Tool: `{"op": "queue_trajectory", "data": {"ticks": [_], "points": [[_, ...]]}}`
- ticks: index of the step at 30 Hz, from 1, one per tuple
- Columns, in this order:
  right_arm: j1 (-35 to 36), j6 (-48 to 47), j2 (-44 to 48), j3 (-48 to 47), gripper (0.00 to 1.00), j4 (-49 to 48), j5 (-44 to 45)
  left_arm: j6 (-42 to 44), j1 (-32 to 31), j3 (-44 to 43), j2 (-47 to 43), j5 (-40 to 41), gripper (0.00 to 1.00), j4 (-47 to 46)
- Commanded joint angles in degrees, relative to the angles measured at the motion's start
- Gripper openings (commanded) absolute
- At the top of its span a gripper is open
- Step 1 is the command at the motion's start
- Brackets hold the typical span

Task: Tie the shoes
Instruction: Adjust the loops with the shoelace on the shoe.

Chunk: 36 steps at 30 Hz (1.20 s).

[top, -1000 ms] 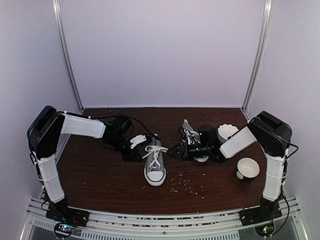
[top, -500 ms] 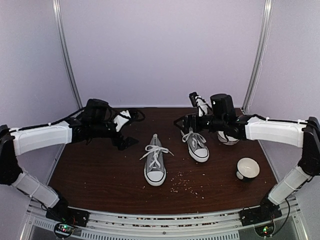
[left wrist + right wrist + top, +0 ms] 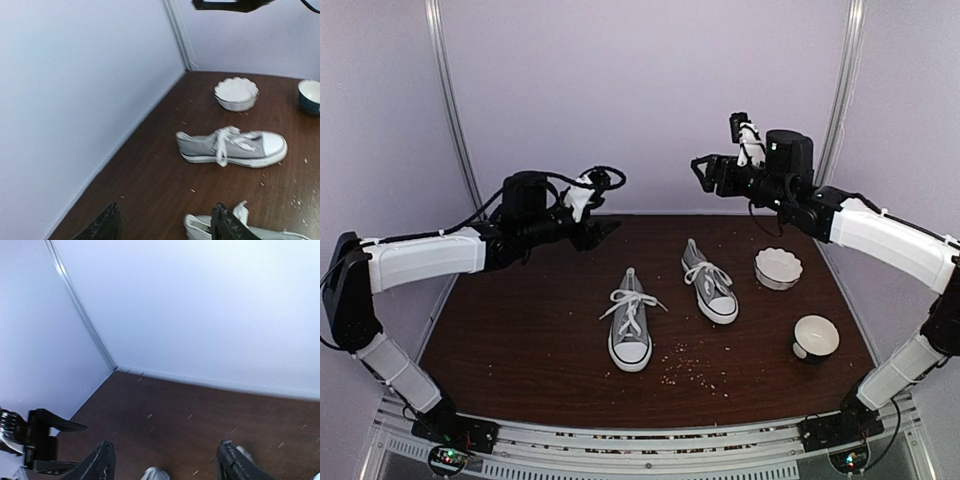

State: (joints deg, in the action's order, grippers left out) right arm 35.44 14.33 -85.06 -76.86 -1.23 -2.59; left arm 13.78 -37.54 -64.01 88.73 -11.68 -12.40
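**A:** Where do the shoes sit on the desk (image 3: pixel 520 350)?

**B:** Mid-desk, side by side, a small gap between them. The larger grey sneaker (image 3: pixel 630 322) is the nearer one, toe toward 6 o'clock, heel toward 12. The smaller grey sneaker (image 3: pixel 710 283) lies at about 2 o'clock from it, its long axis tilted, toe toward 5 o'clock.

**A:** And the laces?

**B:** White, and spread loosely across each tongue. Whether they are knotted is too small to tell.

**A:** Which jaws are closer to which shoe?

**B:** Both arms hang raised near the back wall, well clear of the shoes. From the left jaws (image 3: pixel 595 205) the larger sneaker lies toward 5 o'clock and below; from the right jaws (image 3: pixel 712 172) the smaller sneaker lies at 6 o'clock, nearly straight beneath. So I judge each arm is matched to the shoe on its own side.

**A:** How are the jaws set?

**B:** Both are spread apart and hold nothing, going by each wrist view.

**A:** Anything nearby?

**B:** A scalloped white bowl (image 3: pixel 778 268) at 3 o'clock from the smaller sneaker, a cup (image 3: pixel 816 336) nearer the front, and crumbs (image 3: pixel 688 368) scattered ahead of the toes.
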Motion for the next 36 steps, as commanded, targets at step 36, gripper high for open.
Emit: {"op": "queue_trajectory", "data": {"ticks": [36], "points": [[4.78,55.99,-30.43,21.94,0.68,-32.44,-27.61,10.39,-5.84,-4.17,20.87,-5.94,0.41,10.60]]}}
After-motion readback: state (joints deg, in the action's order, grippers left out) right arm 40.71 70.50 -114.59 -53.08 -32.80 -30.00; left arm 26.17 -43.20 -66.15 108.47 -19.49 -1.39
